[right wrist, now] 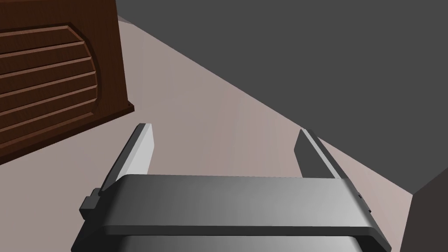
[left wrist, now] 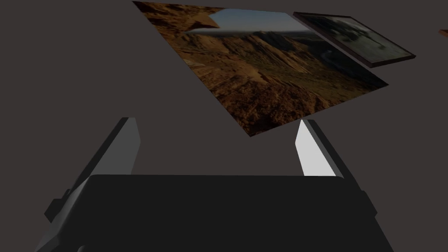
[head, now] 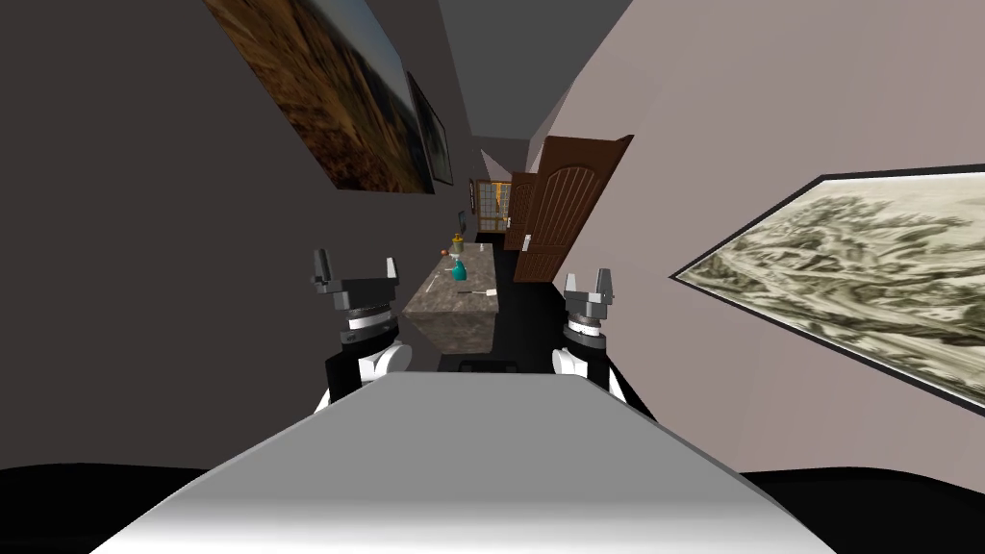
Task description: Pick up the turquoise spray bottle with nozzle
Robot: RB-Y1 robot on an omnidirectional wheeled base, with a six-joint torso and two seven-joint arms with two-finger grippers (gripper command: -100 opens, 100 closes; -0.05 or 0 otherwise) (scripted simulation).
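**Operator:** Location of the task item?

**Technician:** The turquoise spray bottle (head: 458, 270) stands upright on the grey stone-patterned desk (head: 452, 317). The desk runs along the corridor's left wall, well ahead of both arms.

**Operator:** Appearance?

**Technician:** A rounded turquoise body that narrows upward to a paler nozzle head. Finer detail is too small to tell.

**Operator:** Adjacent items?

**Technician:** A thin white item (head: 478, 291) lies on the desk just beside the bottle, on the near side. A small brown object (head: 444, 252) sits just beyond it.

**Operator:** Arm status?

**Technician:** The left gripper (head: 355, 264) is raised, left of the desk's near end. Its fingers (left wrist: 124, 148) are spread wide and hold nothing. The right gripper (head: 589, 281) is raised, right of the desk and below the brown door (head: 563, 216). Its fingers (right wrist: 138, 151) are likewise spread and empty.
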